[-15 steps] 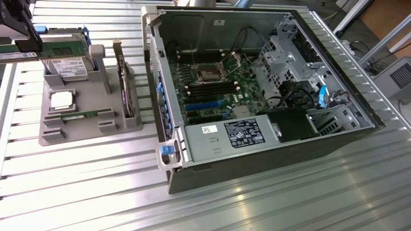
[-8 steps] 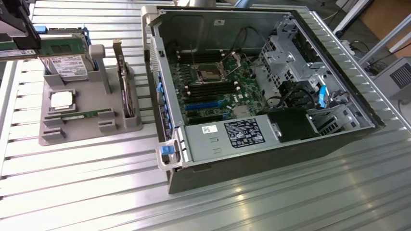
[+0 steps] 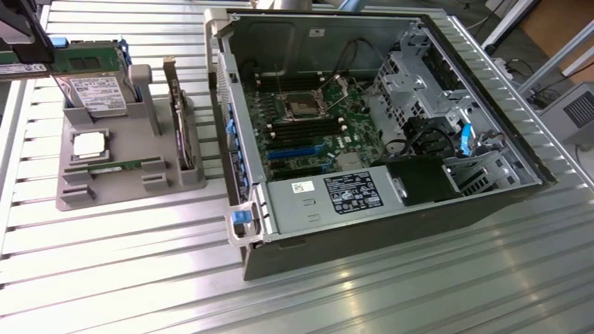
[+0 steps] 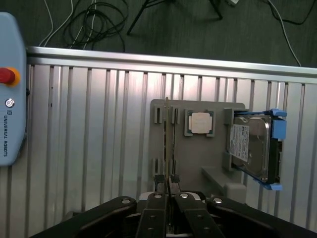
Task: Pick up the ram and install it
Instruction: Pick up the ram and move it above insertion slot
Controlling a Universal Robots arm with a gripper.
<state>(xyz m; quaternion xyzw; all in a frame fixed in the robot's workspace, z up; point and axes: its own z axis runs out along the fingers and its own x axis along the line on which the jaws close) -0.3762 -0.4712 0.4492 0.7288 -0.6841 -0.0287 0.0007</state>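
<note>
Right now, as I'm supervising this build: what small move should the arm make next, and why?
Probably carry the memory stick toward the open computer case: the gripper is shut on it above the tray, and the motherboard's long black slots look empty.

Glossy ribbed metal noted for table [image 3: 111, 264]; matt grey plastic for holder [image 3: 97, 197]; green circuit board for ram [image 3: 88, 64]; matt black finish for tool [image 4: 168, 178]; shiny metal for hard drive [image 4: 250, 144].
</note>
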